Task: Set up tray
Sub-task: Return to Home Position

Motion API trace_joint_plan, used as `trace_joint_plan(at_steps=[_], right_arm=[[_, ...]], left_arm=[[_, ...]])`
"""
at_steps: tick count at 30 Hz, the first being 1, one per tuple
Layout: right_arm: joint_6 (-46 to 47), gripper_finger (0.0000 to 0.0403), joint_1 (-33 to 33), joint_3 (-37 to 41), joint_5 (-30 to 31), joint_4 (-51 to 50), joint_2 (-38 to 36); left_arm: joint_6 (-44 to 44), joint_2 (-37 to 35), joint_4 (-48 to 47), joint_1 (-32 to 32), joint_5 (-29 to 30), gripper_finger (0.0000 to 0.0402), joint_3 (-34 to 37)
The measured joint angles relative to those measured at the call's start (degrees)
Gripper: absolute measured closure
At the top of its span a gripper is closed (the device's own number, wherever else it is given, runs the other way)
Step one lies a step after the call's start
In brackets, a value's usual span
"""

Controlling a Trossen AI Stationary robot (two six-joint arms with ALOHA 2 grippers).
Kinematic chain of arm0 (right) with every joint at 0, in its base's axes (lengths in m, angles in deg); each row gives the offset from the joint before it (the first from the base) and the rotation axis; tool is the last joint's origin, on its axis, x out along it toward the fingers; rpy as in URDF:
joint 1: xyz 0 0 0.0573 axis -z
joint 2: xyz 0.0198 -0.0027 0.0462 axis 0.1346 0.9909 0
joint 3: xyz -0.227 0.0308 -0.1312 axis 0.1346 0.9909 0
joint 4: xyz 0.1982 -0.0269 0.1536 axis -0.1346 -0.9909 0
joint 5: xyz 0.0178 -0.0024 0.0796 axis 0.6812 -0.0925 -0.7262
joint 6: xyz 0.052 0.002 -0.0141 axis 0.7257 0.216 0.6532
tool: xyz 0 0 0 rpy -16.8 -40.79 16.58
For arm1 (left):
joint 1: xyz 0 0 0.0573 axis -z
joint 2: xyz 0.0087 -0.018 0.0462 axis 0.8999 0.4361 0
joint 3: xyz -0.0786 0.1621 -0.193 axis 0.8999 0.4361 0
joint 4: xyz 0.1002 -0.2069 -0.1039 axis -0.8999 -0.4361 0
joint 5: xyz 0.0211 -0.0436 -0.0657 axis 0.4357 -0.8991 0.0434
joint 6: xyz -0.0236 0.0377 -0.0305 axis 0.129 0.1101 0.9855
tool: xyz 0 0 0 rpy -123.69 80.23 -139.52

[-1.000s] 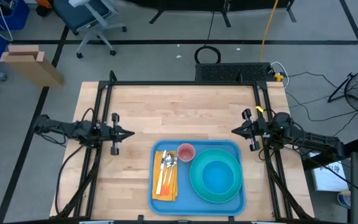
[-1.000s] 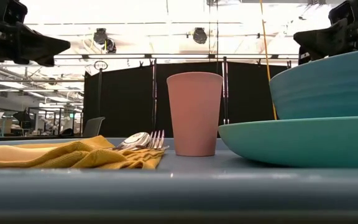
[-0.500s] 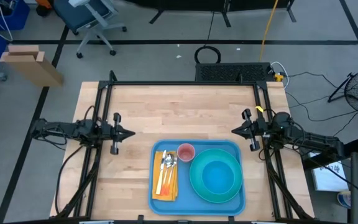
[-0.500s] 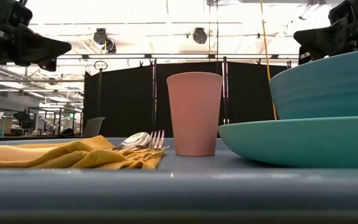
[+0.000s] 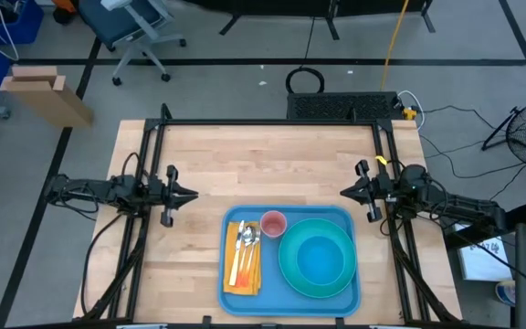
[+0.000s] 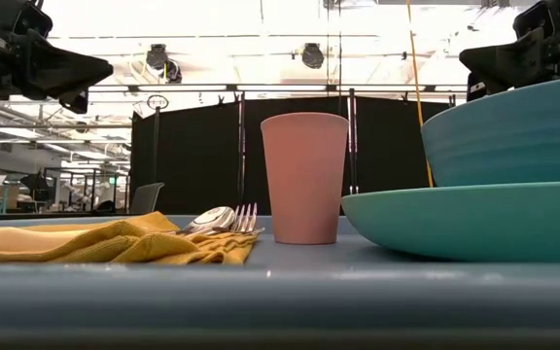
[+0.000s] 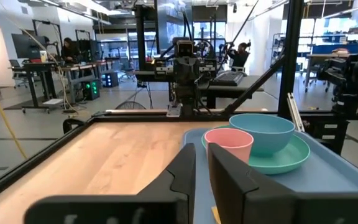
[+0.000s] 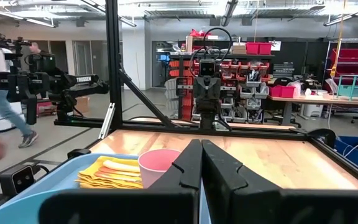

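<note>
On the wooden table (image 5: pixel 245 155), flat, close to the edge at the bottom of the high view and a little toward the right arm's side: the tray (image 5: pixel 269 270). Long axis across the table, from the left arm's side to the right arm's. Short ends toward the arms, long sides toward the near and far table edges. Square to the table, not skewed.

At its left end, a yellow napkin (image 5: pixel 229 274), laid lengthwise across the tray's short way. On top of the napkin, cutlery (image 5: pixel 245 249) side by side, parallel to the napkin, metal heads toward the far side. Just beside those heads, upright, a pink cup (image 5: pixel 273 223), in the far part of the tray between napkin and plate. Over the right half, a round turquoise plate (image 5: pixel 288 277), with a blue bowl (image 5: pixel 323 261) seated in its middle.

Above the table's left side, well apart from the tray, pointing toward the middle: the left gripper (image 5: pixel 193 195). Fingers nearly together, with only a thin slit between them in the left wrist view; nothing held. Opposite, above the right side, near the tray's far right corner but clear of it, also pointing inward: the right gripper (image 5: pixel 343 193). Fingers pressed together tip to tip, nothing between them.
</note>
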Motion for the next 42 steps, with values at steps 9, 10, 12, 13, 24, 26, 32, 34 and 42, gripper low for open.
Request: trace_joint_plan(at_steps=[9, 10, 12, 13, 24, 26, 32, 34, 42], right_arm=[[0.0, 0.0403, 0.0, 0.0, 0.0, 0.0, 0.0], [0.0, 0.0403, 0.0, 0.0, 0.0, 0.0, 0.0], [0.0, 0.0403, 0.0, 0.0, 0.0, 0.0, 0.0], [0.0, 0.0403, 0.0, 0.0, 0.0, 0.0, 0.0], [0.0, 0.0403, 0.0, 0.0, 0.0, 0.0, 0.0], [0.0, 0.0403, 0.0, 0.0, 0.0, 0.0, 0.0], [0.0, 0.0403, 0.0, 0.0, 0.0, 0.0, 0.0], [0.0, 0.0403, 0.0, 0.0, 0.0, 0.0, 0.0], [0.0, 0.0403, 0.0, 0.0, -0.1, 0.0, 0.0]], left_arm=[[0.0, 0.0, 0.2, 0.0, 0.0, 0.0346, 0.0], [0.0, 0.0, 0.2, 0.0, 0.0, 0.0347, 0.0], [0.0, 0.0, 0.2, 0.0, 0.0, 0.0351, 0.0], [0.0, 0.0, 0.2, 0.0, 0.0, 0.0352, 0.0], [0.0, 0.0, 0.3, 0.0, 0.0, 0.0365, 0.0], [0.0, 0.0, 0.3, 0.0, 0.0, 0.0365, 0.0], [0.0, 0.0, 0.3, 0.0, 0.0, 0.0364, 0.0], [0.0, 0.0, 0.3, 0.0, 0.0, 0.0364, 0.0], [0.0, 0.0, 0.3, 0.0, 0.0, 0.0364, 0.0]])
